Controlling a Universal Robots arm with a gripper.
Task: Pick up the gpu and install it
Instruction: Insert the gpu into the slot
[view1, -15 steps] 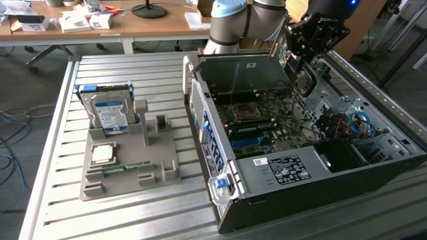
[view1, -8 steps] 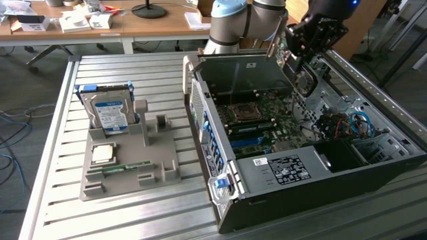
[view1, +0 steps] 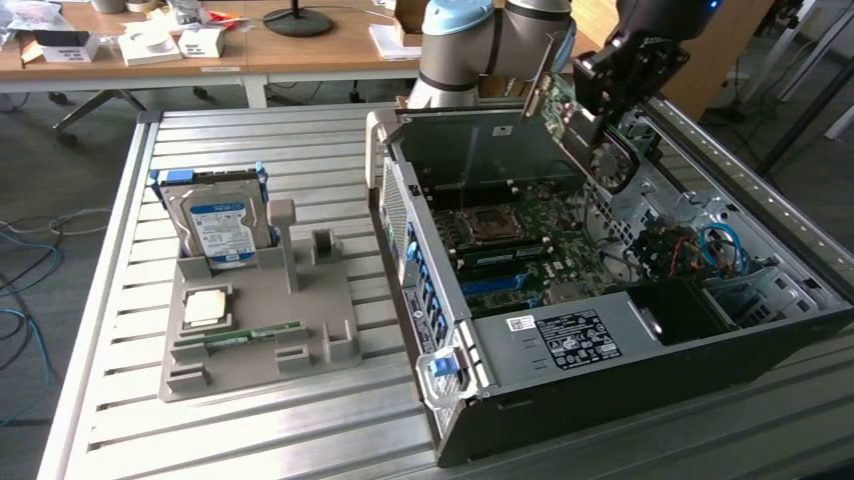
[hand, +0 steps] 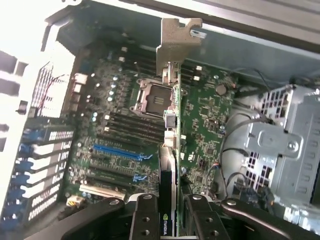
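My gripper (view1: 609, 92) hangs over the far end of the open computer case (view1: 400, 215), shut on the gpu (view1: 589, 137). The gpu is a dark-green card held on edge, with its silver bracket (view1: 542, 78) pointing toward the case's rear wall. In the wrist view the gpu (hand: 170, 145) runs edge-on away from my gripper (hand: 171, 205), clamped between both black fingers (hand: 145, 217), and its bracket (hand: 178, 37) is at the far end. Below it lies the green motherboard (hand: 210, 115) with blue expansion slots (hand: 117, 151). The card hangs above the board, clear of the slots.
A grey holder (view1: 314, 330) at the exterior view's left carries a hard drive (view1: 220, 225), a processor chip (view1: 207, 306) and a memory stick (view1: 240, 338). Inside the case are a processor socket (hand: 152, 97), a metal drive cage (hand: 285, 145) and loose cables (view1: 707, 245). A cluttered desk (view1: 320, 50) stands behind.
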